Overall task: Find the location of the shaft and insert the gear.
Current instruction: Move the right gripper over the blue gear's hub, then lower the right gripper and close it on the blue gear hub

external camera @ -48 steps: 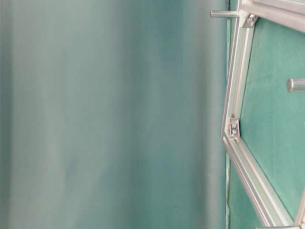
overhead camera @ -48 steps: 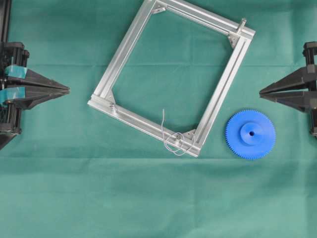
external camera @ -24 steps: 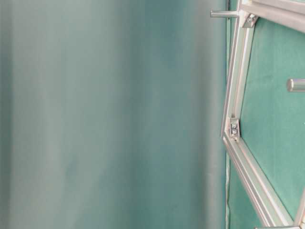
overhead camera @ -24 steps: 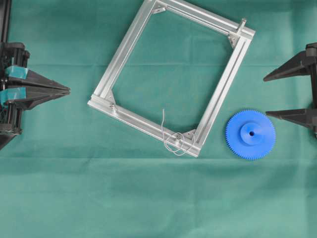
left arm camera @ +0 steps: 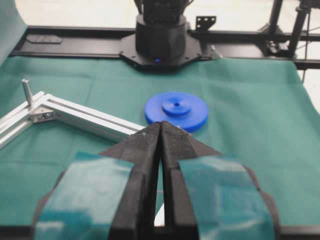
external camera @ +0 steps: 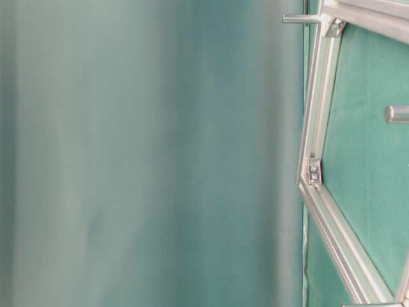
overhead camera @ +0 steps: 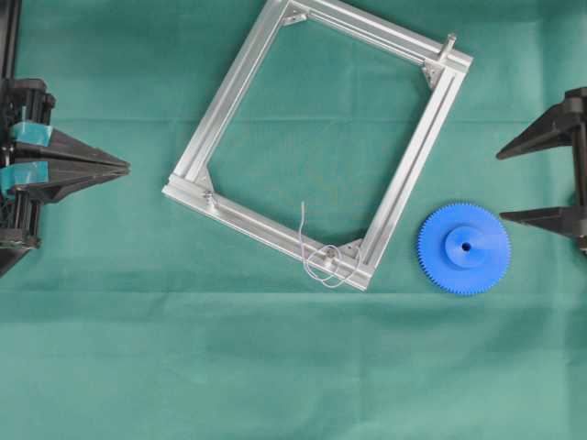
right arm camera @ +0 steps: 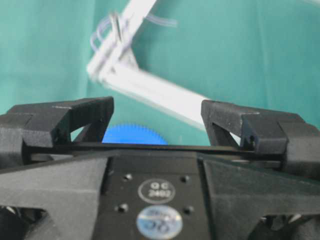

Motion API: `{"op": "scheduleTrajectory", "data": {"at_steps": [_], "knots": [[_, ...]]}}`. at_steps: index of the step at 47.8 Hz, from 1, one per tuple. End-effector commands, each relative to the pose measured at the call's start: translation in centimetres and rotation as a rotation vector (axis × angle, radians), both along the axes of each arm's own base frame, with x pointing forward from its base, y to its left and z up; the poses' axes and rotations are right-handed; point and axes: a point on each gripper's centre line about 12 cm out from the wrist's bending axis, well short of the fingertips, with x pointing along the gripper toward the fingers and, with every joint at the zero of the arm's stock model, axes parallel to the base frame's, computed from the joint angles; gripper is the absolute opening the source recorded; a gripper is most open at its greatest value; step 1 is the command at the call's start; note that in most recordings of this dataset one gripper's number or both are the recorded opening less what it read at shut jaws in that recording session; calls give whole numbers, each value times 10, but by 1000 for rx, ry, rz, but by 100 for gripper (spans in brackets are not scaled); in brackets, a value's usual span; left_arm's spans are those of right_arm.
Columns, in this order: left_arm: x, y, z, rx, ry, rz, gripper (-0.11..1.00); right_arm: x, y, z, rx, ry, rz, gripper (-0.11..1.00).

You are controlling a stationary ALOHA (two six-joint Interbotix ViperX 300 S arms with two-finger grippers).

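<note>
The right gripper (overhead camera: 514, 183) stood wide open and empty at the right edge, fingers pointing inward above the gear (overhead camera: 464, 248). The gear lay flat on the green cloth (overhead camera: 275, 367) just beside the frame (overhead camera: 408, 174). The left gripper (overhead camera: 124, 167) was pressed shut on nothing.

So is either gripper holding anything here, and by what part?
Nothing is held. The gear lies alone on the cloth; the right gripper is open, the left gripper shut on nothing.

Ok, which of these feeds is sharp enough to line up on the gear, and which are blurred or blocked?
Overhead view: evenly lit and sharp, the gear and the aluminium frame crisp. Table-level view: mostly a blurred green cloth, no gear. Left wrist view: gear in focus, the shut left pincer soft up close. Right wrist view: frame blurred, gear mostly hidden behind the open right pincer.
</note>
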Motion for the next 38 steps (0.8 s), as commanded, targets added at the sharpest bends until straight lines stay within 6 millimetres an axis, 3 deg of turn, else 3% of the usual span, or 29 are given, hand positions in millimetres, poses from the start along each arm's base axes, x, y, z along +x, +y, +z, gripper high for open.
{"op": "scheduleTrajectory", "data": {"at_steps": [1,18,38], "knots": [[3,0,9,-3,-18,2,1,4,0,1,9,34,-8,92],[3,0,6,-5,-3,2,1,16,7,-42,42,297,-20,92],[3,0,6,-6,3,2,1,32,21,-83,38,468,6,92]]}}
